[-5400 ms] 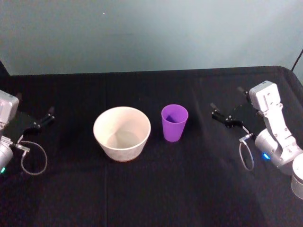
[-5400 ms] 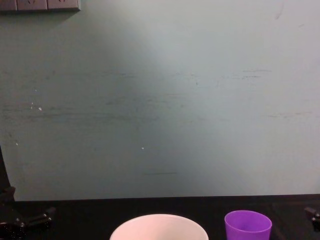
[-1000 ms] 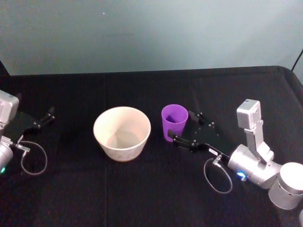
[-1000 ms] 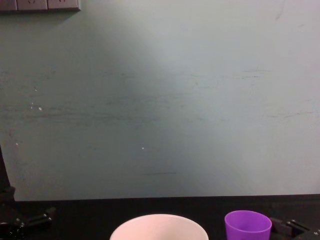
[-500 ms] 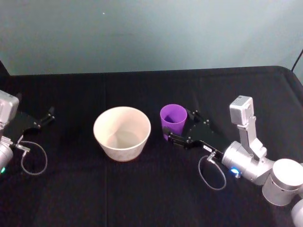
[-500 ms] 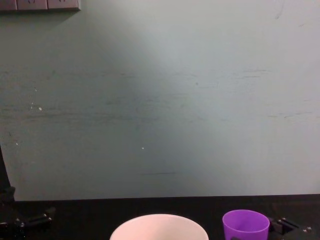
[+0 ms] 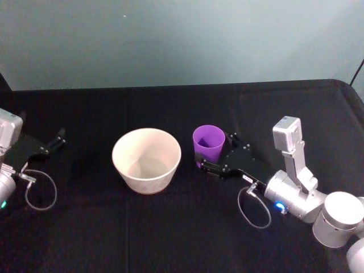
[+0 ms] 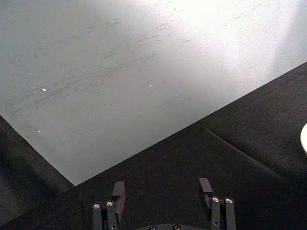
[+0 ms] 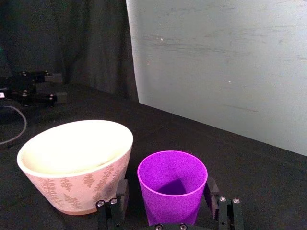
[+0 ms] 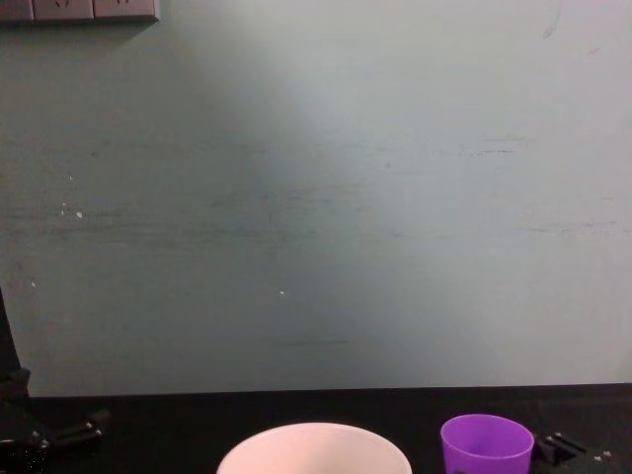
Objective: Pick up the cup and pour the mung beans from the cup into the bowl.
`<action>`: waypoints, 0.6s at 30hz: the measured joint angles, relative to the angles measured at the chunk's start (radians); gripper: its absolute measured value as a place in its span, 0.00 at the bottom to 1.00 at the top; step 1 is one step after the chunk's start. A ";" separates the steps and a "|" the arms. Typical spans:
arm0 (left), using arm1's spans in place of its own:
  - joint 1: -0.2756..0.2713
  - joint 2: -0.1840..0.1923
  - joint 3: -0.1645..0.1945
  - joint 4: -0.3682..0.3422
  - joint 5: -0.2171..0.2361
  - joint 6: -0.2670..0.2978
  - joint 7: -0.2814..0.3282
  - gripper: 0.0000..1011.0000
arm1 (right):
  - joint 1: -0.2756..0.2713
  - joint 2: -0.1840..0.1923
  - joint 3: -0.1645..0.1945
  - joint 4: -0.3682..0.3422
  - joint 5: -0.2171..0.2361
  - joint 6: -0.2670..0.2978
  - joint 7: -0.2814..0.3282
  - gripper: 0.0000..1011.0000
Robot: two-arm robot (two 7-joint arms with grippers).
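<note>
Grasp step: R gripper (image 7: 215,152) straddles the cup (image 7: 209,145), which stands upright just right of the bowl (image 7: 149,183); jaws apart, not yet clamped. Next: close on cup, lift, carry over bowl, tip slowly. L gripper (image 7: 52,142) parked well left of bowl, fingers apart.

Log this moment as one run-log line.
right gripper: jaws open around cup | cup: upright beside bowl | left gripper: parked, open

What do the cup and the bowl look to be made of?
The cup looks like thin plastic: even bright purple, slightly matte. The bowl could be ceramic or melamine: smooth cream inside, leaf print outside. The right gripper straddles the cup, open; the left gripper sits parked far left.
</note>
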 joint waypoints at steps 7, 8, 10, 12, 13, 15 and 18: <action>0.000 0.000 0.000 0.000 0.000 0.000 0.000 0.99 | 0.005 -0.013 0.013 0.020 -0.002 -0.008 -0.007 0.99; 0.000 0.000 0.000 0.000 0.000 0.000 0.000 0.99 | 0.006 -0.015 0.015 0.021 -0.002 -0.009 -0.007 0.99; 0.000 0.000 0.000 0.000 0.000 0.000 0.000 0.99 | 0.008 -0.018 0.018 0.025 -0.001 -0.011 -0.007 0.99; 0.000 0.000 0.000 0.000 0.000 0.000 0.000 0.99 | 0.010 -0.020 0.020 0.027 0.000 -0.014 -0.006 0.99; 0.000 0.000 0.000 0.000 0.000 0.000 0.000 0.99 | 0.010 -0.020 0.020 0.027 0.000 -0.014 -0.006 0.99; 0.000 0.000 0.000 0.000 0.000 0.000 0.000 0.99 | 0.012 -0.023 0.022 0.029 0.002 -0.014 0.000 0.99; 0.000 0.000 0.000 0.000 0.000 0.000 0.000 0.99 | 0.015 -0.025 0.021 0.031 0.006 -0.013 0.007 0.99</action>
